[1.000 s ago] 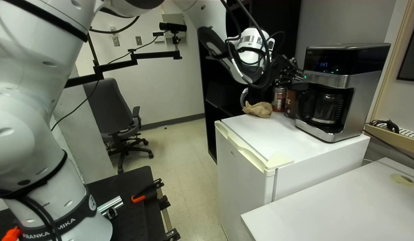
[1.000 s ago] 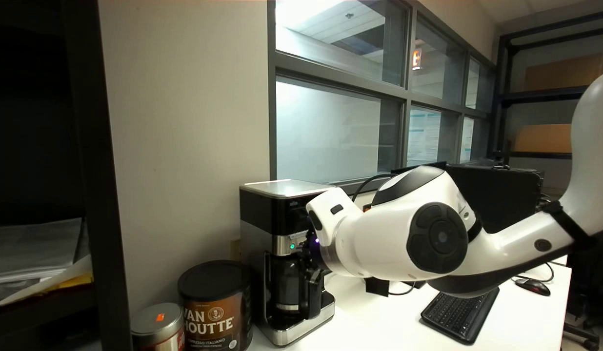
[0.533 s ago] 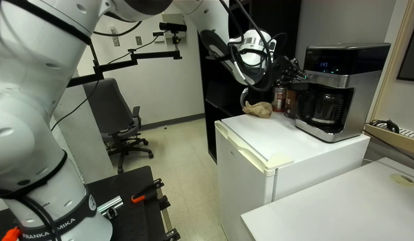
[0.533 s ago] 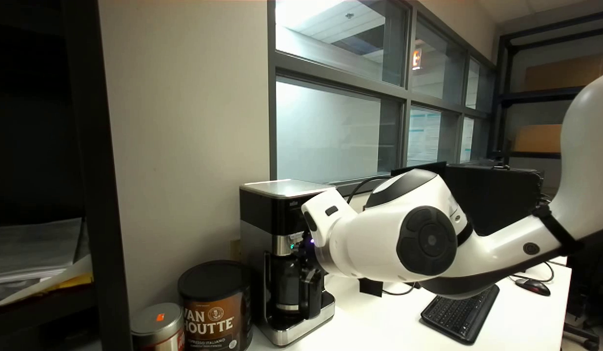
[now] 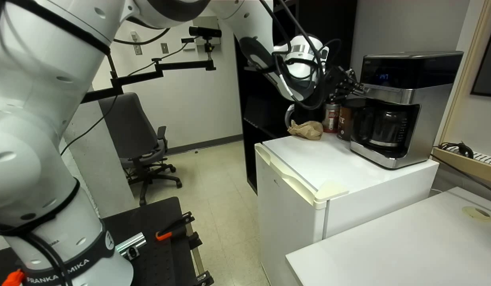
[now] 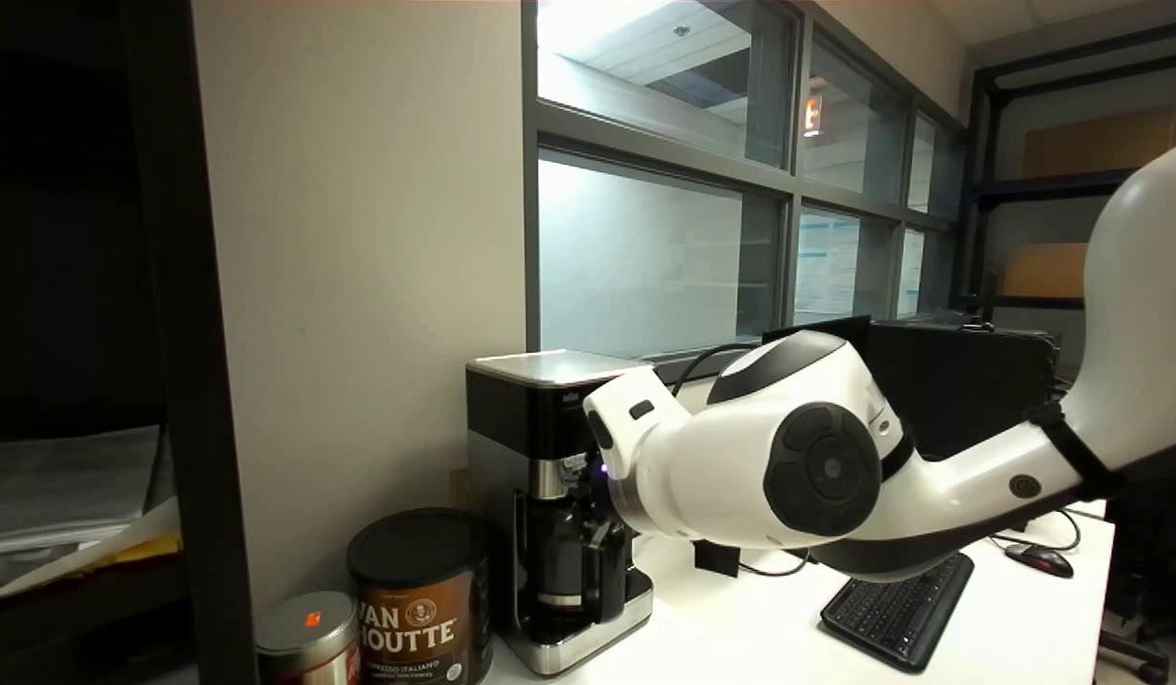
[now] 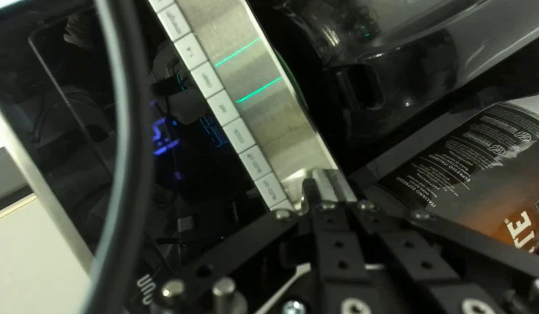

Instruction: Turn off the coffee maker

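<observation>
The coffee maker (image 5: 434,115) is black and silver and stands on the white mini fridge. It also shows in an exterior view (image 6: 498,485). Its blue display is lit. Its glass carafe (image 5: 388,127) sits inside. My gripper (image 5: 362,90) is shut and empty, with its fingertips at the left end of the silver front band. In the wrist view the fingertips (image 7: 329,185) are together and appear to touch the band (image 7: 274,113), covering the spot there. Small labelled keys (image 7: 241,133) run along the band. Two thin green lines show on it.
A brown coffee can (image 6: 421,590) and a silver-red can (image 6: 307,637) stand beside the machine. A crumpled brown bag (image 5: 307,130) lies on the fridge (image 5: 293,214). A keyboard (image 6: 897,614) lies on the white desk. A cable (image 7: 132,131) crosses the wrist view.
My gripper has moved slightly toward the coffee maker. The green light at the fingertips no longer shows, and the green lights under the display are gone in the exterior view.
</observation>
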